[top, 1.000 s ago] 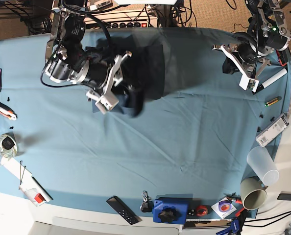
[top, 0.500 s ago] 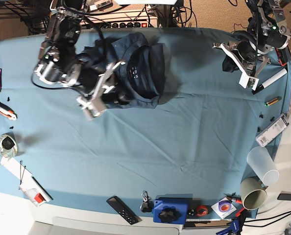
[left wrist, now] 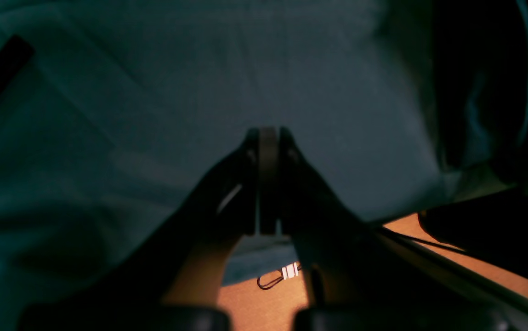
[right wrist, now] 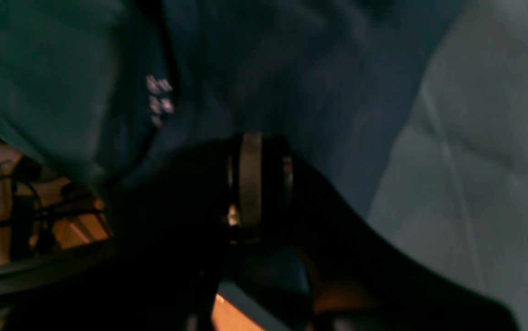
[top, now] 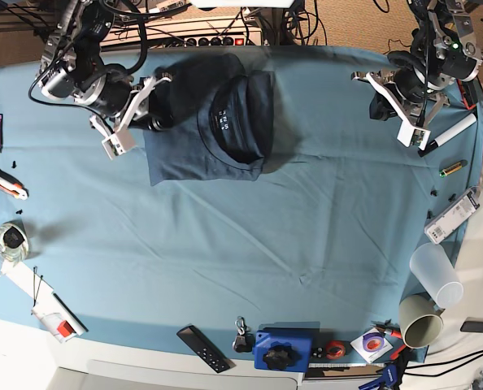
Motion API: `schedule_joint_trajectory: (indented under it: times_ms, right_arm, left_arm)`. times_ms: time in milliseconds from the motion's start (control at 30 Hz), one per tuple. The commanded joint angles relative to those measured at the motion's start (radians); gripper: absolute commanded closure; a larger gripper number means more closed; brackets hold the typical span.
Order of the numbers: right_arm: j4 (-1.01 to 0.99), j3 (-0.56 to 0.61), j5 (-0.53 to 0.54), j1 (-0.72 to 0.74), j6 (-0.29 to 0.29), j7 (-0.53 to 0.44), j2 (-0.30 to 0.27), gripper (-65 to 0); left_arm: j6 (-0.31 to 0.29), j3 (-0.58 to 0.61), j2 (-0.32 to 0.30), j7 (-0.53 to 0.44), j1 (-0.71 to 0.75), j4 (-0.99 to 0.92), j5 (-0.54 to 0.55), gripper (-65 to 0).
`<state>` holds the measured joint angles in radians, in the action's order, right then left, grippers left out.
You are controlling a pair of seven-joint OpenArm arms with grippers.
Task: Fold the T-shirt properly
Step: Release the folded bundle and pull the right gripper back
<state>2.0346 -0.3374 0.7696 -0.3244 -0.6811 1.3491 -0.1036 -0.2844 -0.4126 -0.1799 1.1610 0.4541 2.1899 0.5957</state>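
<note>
The dark navy T-shirt (top: 225,122) lies only partly folded, in an uneven shape, at the back of the teal table cloth (top: 306,227), its neck label (top: 224,118) facing up. My right gripper (top: 154,120) is at the shirt's left edge. In the right wrist view its jaws (right wrist: 252,138) look shut, with the navy T-shirt (right wrist: 291,69) and its label (right wrist: 159,99) just beyond; the view is blurred. My left gripper (top: 381,108) hovers at the back right, far from the shirt. Its jaws (left wrist: 268,131) are shut with nothing in them, over the bare table cloth (left wrist: 153,92).
Two paper cups (top: 435,276) (top: 420,321) and a white remote (top: 453,215) sit at the right edge. A black remote (top: 202,348) and a blue block (top: 282,349) lie at the front. Small tools line the left edge (top: 6,183). A white marker (top: 451,130) lies near the left arm.
My right arm swung up and left across the shirt, laying the lifted part down. It is now off the shirt's left edge with narrower jaws. The left arm stayed still.
</note>
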Motion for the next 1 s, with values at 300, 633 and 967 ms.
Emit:
schedule_joint_trajectory:
  times_ms: [300,633,967]
  right_arm:
    - [-0.193,-0.003,0.131,0.075,-0.002,0.047,-0.013,-4.9]
    - [-0.046,-0.005,0.18,0.112,-0.017,-0.017,-0.01,-4.9]
    - [-0.407,-0.002,0.145,0.315,-0.017,-0.017,-0.01,-4.9]
  left_arm:
    - [-0.004,-0.003,-0.006,-0.017,-0.002,0.018,0.011,0.0]
    - [-0.004,-0.003,-0.006,-0.018,-0.003,0.018,0.011,0.0]
    - [-0.004,-0.003,-0.006,-0.035,-0.003,0.018,0.01,0.0]
